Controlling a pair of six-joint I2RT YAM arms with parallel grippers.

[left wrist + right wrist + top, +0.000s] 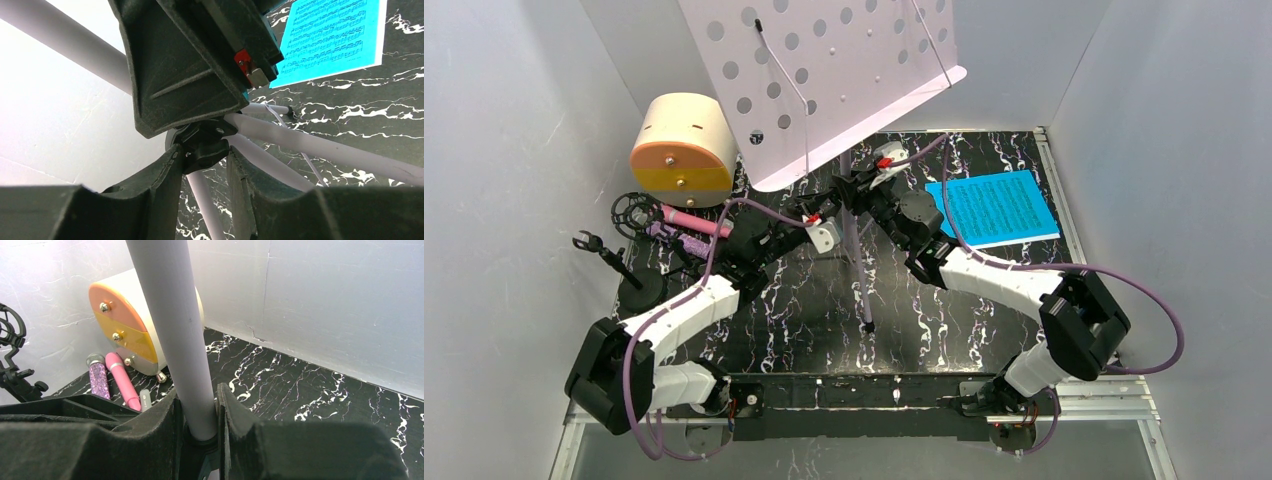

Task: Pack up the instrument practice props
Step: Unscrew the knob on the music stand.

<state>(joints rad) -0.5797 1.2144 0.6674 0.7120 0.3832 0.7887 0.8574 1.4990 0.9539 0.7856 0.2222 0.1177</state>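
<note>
White walls (504,150) enclose a black marbled table (804,320) bearing a lilac music stand (844,60).

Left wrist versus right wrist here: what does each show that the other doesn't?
Only left wrist: the blue sheet music, and the black hub and legs of the lilac music stand, the hub between the left claw fingers. Only right wrist: the pink microphone, purple mic, black ring mount and cream-and-orange case. Both: that stand's pole and the marbled table.
</note>
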